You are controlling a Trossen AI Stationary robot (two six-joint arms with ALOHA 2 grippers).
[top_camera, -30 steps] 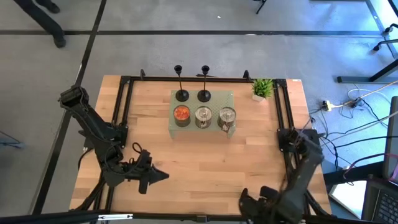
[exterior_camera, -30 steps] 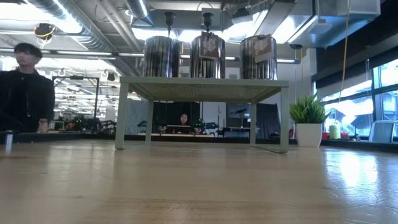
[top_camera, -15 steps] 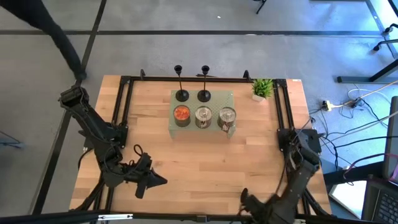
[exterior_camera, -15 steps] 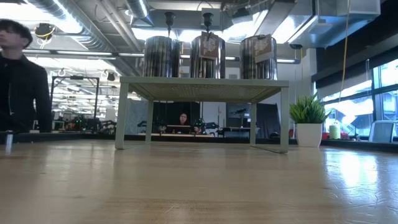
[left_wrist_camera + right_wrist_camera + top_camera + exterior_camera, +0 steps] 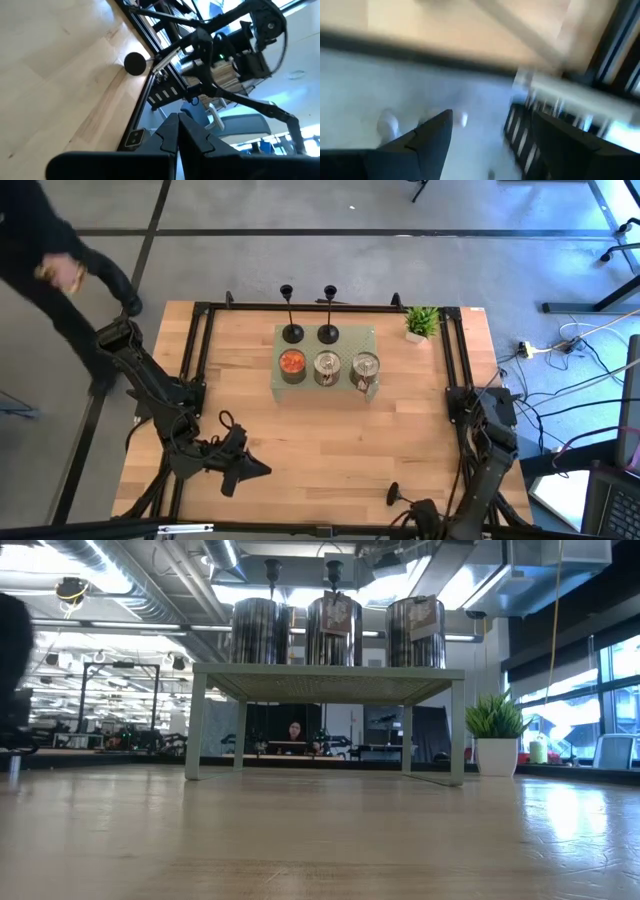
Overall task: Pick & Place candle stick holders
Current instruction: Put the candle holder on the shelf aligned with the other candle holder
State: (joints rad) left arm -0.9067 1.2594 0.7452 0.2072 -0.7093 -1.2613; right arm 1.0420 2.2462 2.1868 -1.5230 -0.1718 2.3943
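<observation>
Two black candle stick holders point(image 5: 291, 330) point(image 5: 328, 330) stand by their round bases on the far side of a green riser point(image 5: 372, 335). Their cup tops show in the low view point(image 5: 272, 565) point(image 5: 333, 567). A third holder point(image 5: 394, 493) is on the wood near the table's near edge. It also shows in the left wrist view point(image 5: 134, 63). Whether it stands or lies, I cannot tell. My right gripper point(image 5: 490, 145) is open with nothing between its fingers, and it sits just near-right of that holder point(image 5: 420, 513). My left gripper point(image 5: 258, 469) point(image 5: 178, 134) is shut and empty at the near left.
Three tin cans point(image 5: 327, 367) stand in a row on the riser's near side and show in the low view point(image 5: 333, 632). A small potted plant point(image 5: 421, 322) stands at the far right. A black frame point(image 5: 200, 340) borders the table. A person point(image 5: 50, 270) walks by the table's left side.
My right arm has drawn back toward the table's near edge, and the third holder now shows uncovered on the wood. The person has walked along the table's left side toward its near end.
</observation>
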